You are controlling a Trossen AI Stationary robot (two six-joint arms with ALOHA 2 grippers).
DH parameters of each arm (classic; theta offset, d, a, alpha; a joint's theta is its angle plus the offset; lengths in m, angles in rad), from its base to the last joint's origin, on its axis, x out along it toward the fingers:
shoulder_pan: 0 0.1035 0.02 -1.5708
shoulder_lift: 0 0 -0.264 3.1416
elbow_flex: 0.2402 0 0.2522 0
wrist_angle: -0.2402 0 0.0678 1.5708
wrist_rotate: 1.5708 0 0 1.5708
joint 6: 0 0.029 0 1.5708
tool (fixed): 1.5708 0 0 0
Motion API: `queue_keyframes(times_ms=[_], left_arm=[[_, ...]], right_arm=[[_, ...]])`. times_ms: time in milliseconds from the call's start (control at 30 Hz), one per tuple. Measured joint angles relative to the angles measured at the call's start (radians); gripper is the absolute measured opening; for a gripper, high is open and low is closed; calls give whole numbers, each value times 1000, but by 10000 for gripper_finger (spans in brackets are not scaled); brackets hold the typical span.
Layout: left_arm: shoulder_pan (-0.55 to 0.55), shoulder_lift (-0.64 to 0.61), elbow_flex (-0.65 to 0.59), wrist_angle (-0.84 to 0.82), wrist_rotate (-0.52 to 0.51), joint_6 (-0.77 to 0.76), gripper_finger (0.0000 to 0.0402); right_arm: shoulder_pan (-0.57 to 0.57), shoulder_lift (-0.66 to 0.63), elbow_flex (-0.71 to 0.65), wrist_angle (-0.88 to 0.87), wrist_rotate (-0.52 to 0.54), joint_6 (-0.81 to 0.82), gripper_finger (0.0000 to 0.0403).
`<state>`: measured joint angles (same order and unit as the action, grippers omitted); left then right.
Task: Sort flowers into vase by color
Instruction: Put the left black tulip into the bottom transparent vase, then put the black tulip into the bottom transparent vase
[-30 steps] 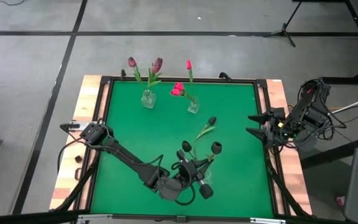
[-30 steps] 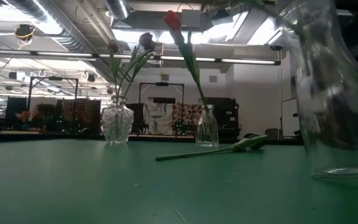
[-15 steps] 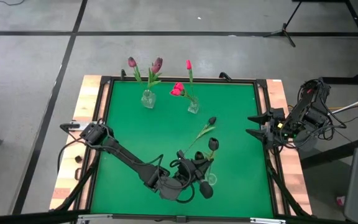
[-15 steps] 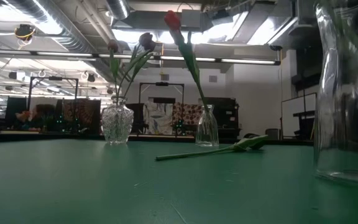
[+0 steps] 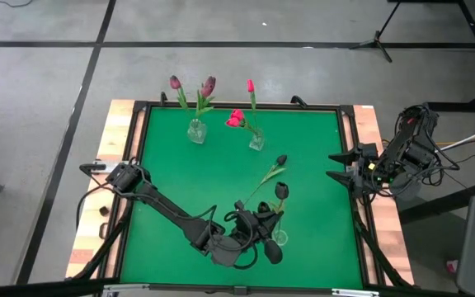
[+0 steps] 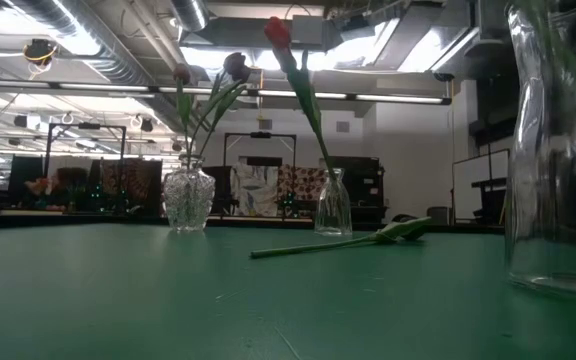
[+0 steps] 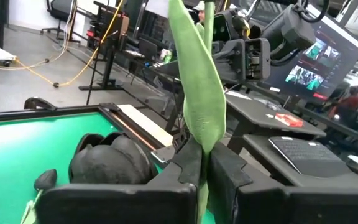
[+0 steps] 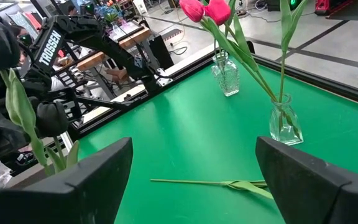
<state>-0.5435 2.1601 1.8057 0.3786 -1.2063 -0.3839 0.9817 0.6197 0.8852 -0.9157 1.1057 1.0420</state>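
In the low view, the near glass vase [image 6: 558, 150] runs off the top and right edges, its neck in view. In the left wrist view, the green leaf [image 7: 201, 81] rises out of frame, its flower head cut off. Above the table's near edge, the left gripper [image 5: 264, 224] hides the stem.

fingers [image 8: 194, 177] spread | flower [image 8: 219, 184] flat on mat; pink tulips [image 8: 205, 10] in vase [image 8: 286, 125]

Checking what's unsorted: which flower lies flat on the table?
The dark-headed flower mid-table; it lies on the mat, the others stand in vases or the left gripper.
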Motion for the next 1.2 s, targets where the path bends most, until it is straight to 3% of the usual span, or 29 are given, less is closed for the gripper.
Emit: queue_keyframes(times_ms=[367,767,1067,1200], left_arm=[[11,0,0,-5,218,22,81],[-7,0,0,-4,220,53,128],[-73,-23,0,-7,218,54,129],[-120,-43,1,-79,121,34,129]], right_arm=[[0,0,0,0,0,0,340],[0,0,0,0,0,0,340],[0,0,0,0,0,0,340],[0,0,0,0,0,0,340]])
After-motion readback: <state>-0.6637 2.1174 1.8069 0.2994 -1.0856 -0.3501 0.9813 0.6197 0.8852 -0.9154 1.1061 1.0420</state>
